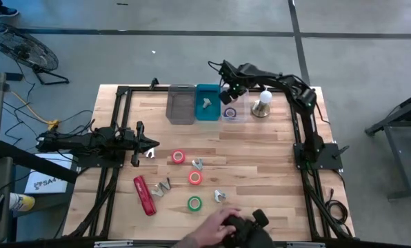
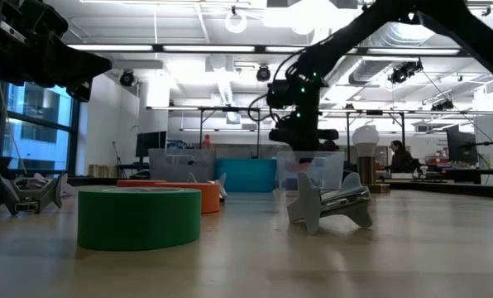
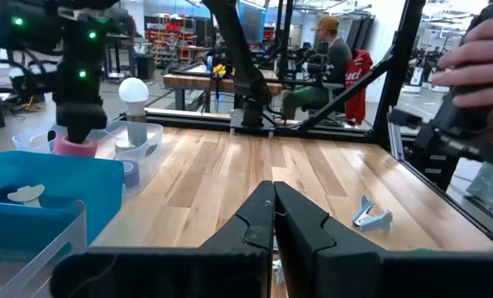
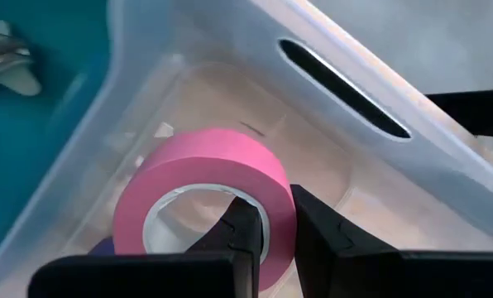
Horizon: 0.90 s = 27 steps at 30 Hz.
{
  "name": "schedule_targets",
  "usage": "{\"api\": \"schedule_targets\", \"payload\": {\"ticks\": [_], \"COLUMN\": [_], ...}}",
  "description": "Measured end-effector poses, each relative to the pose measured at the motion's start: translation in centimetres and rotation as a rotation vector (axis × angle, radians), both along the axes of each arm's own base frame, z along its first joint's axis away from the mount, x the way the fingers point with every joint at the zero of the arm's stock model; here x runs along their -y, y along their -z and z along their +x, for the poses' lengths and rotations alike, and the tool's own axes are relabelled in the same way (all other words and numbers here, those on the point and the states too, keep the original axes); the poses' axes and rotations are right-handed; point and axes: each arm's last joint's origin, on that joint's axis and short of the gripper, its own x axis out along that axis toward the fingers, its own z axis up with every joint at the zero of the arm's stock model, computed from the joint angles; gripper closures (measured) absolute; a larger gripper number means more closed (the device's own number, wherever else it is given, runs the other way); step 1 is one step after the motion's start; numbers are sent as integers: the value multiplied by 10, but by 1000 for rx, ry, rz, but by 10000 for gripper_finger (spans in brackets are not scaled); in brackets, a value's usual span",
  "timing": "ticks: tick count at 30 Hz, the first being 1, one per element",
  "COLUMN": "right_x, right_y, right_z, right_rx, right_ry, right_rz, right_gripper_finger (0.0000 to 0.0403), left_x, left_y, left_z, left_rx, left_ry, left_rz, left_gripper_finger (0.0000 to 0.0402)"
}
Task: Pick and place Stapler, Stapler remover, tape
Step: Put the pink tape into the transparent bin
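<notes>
Bins are lined up along the far edge of the wooden surface [image 1: 261, 158]: a grey bin [image 1: 181, 105], a teal bin [image 1: 207, 102] and a clear bin [image 1: 234, 112]. One silvery staple remover [image 1: 205, 103] is seen lying in the teal bin. Inside the clear bin a purple tape roll [image 1: 230, 112] is seen lying flat, and a pink tape roll [image 4: 205, 194] is held just above it by the right claw [image 4: 267, 228], whose fingers are clamped across the roll's wall, one inside the pale core and one outside. The grey bin looks empty. A white bulb on a stand [image 1: 263, 103] is placed just beside the clear bin.

On the open surface a red tape roll [image 1: 178, 157], an orange tape roll [image 1: 195, 178] and a green tape roll [image 1: 194, 204] are spread out in a loose row. More staple removers [image 1: 163, 187] are scattered among them, and the red stapler [image 1: 144, 195] is found near the left front corner, lying flat.

The left claw [image 1: 150, 143] is held over the left side of the surface with its fingers pressed together on nothing. A person's hand [image 1: 216, 227] is seen at the near edge on a dark device.
</notes>
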Motion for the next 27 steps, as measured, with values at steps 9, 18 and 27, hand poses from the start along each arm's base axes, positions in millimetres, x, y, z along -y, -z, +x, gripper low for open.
{"api": "schedule_targets", "payload": {"ticks": [9, 18, 27], "right_x": [7, 7, 5], "right_y": [12, 14, 14], "right_z": [-3, -3, -2], "right_rx": [5, 13, 41], "right_ry": [19, -5, -38], "right_rz": [54, 78, 118], "right_gripper_finger": [368, 355, 339], "left_x": [0, 0, 0], "left_y": [0, 0, 0], "left_z": [0, 0, 0], "left_rx": [0, 0, 0], "left_ry": [0, 0, 0], "left_rz": [0, 0, 0], "left_gripper_finger": [396, 396, 396]}}
